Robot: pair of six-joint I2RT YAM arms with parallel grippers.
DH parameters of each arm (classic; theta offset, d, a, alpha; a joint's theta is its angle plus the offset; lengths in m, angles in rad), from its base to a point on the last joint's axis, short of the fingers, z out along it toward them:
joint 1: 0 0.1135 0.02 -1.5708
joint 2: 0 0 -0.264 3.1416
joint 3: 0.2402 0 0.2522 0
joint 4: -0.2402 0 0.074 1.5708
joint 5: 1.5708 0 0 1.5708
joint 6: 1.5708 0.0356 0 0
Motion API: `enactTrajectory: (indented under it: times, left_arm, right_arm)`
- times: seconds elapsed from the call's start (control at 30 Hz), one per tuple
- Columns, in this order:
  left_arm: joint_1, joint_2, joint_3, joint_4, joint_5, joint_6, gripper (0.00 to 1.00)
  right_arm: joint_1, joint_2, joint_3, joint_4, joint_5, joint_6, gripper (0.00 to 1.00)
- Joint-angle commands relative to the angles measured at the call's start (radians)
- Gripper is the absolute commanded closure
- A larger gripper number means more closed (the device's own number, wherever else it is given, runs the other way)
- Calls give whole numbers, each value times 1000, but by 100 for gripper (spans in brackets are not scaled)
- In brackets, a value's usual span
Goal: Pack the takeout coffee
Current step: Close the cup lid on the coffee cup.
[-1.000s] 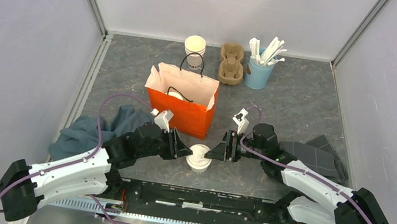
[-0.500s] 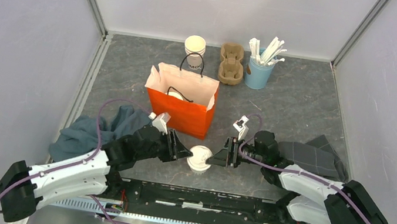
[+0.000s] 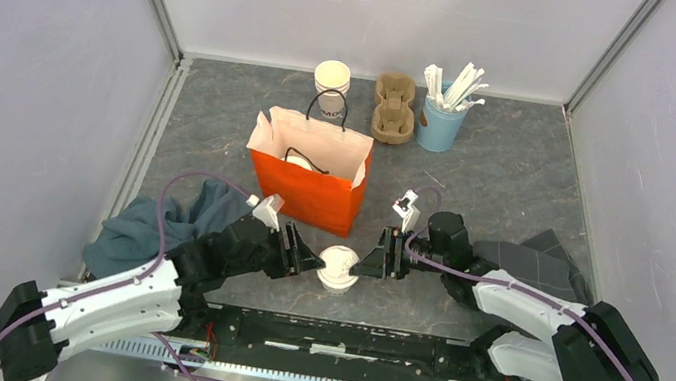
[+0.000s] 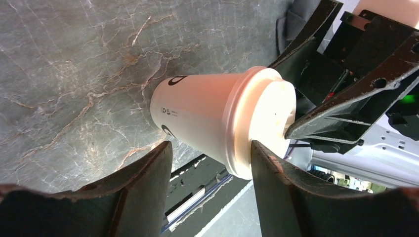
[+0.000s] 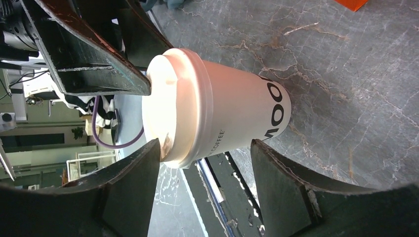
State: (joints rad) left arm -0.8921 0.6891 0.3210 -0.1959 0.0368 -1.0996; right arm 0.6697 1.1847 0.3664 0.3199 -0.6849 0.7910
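We saw the lidded cup (image 3: 339, 268) standing on the table (image 3: 519, 167) near its front edge, between the left gripper (image 3: 315, 260) and the right gripper (image 3: 362, 263). The bag (image 3: 313, 192) stood just behind it (a second lidded cup (image 3: 299, 160) sat inside). Along the far edge, left to right, stood the cup stack (image 3: 332, 81), carrier (image 3: 392, 110) and stirrer tin (image 3: 440, 125).

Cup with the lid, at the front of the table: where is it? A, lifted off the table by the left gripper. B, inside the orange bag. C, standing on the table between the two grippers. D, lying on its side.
C: the cup stands upright on the table, with the left gripper and the right gripper at either side of it, both open.
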Motion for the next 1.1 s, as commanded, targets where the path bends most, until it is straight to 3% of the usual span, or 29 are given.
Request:
enactTrajectory:
  times: [0.0, 0.17, 0.37, 0.53, 0.57, 0.9, 1.07]
  left_arm:
    - [2, 85, -1, -103, -4, 1, 37]
    - [2, 103, 39, -90, 12, 45, 36]
    - [4, 74, 147, -106, 9, 117, 19]
    - [2, 51, 254, -206, -33, 156, 11]
    - [3, 40, 278, -238, -47, 163, 10]
    - [4, -123, 474, -560, -238, 149, 7]
    - [3, -195, 476, -624, -290, 115, 7]
  right_arm:
    - [-3, 25, -9, -103, 62, -91, 28]
    - [-1, -3, 175, -350, 106, -225, 24]
    - [12, 15, 442, -660, 198, -390, 12]
    - [94, 53, 603, -868, 324, -489, 6]
    - [125, 59, 622, -894, 355, -496, 2]
    - [373, 159, 771, -1013, 669, -411, 2]
    - [440, 188, 810, -1035, 771, -366, 2]
